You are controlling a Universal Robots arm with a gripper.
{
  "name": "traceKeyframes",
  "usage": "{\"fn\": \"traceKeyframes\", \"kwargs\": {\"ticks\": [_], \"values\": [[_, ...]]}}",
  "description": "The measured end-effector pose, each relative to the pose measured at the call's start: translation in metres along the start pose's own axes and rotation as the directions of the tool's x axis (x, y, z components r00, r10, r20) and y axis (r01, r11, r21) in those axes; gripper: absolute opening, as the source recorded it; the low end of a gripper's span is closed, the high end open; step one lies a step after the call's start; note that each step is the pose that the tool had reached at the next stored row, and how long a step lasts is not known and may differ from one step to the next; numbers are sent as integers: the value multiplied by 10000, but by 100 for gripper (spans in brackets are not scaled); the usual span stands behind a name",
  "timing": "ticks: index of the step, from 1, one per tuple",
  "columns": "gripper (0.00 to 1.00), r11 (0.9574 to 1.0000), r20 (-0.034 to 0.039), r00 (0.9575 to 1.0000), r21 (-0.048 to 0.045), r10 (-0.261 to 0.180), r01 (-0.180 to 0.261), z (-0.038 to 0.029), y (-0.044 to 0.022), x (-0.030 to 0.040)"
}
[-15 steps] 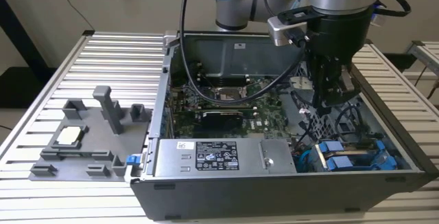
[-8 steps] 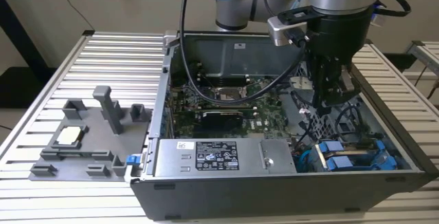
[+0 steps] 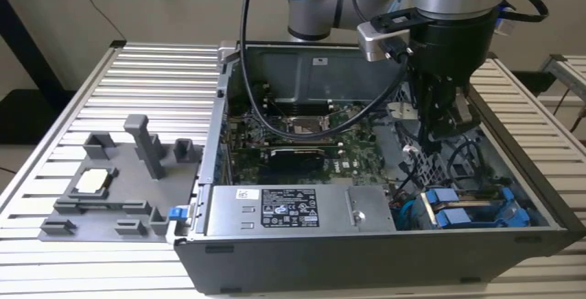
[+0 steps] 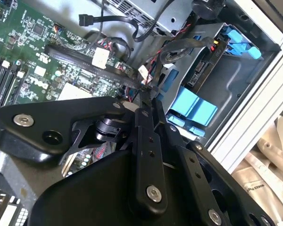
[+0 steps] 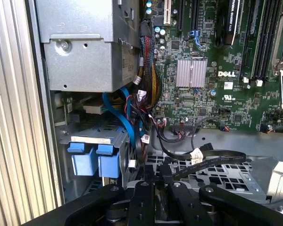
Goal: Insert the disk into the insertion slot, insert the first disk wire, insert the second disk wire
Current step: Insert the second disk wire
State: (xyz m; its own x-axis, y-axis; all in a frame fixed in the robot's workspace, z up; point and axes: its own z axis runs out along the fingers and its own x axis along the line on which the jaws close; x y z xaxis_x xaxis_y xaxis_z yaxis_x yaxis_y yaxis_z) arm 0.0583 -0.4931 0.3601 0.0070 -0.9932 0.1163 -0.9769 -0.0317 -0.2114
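I see the arm reach down into the open case [image 3: 366,258], which stands on the slatted table [image 3: 147,86]; the gripper [image 3: 437,134] hangs inside it, toward the exterior view's right, between the board [image 3: 302,141] and the drive cage. The disk [image 3: 458,210] sits in the slot [image 3: 412,206] of that cage, just beside the power supply [image 3: 284,210]; its 2 blue tabs [image 3: 449,206] stand side by side at the open end. In the first wrist view the tabs [image 5: 92,157] show at the mouth of the grey slot [image 5: 85,134], and the gripper [image 5: 160,168] is near them but apart from them. Its fingers [image 5: 144,188] are drawn together with almost no gap. A flat black wire [image 5: 217,160] with a white label [image 5: 196,155] lies over the perforated panel [image 5: 217,176] and runs up to the fingertips; I cannot tell if they pinch it. In the second wrist view the gripper [image 4: 151,96] is closed in the same way, with the disk [image 4: 203,70] in the cage close by. On the exterior view's left, a grey fixture [image 3: 110,182] lies on the table, close beside the case.
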Motion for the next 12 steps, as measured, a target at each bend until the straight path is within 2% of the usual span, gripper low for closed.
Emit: {"fn": "traceKeyframes", "kwargs": {"ticks": [12], "values": [[16,10000,-5,10000,0,3,-3,-6,-2,-47]]}}
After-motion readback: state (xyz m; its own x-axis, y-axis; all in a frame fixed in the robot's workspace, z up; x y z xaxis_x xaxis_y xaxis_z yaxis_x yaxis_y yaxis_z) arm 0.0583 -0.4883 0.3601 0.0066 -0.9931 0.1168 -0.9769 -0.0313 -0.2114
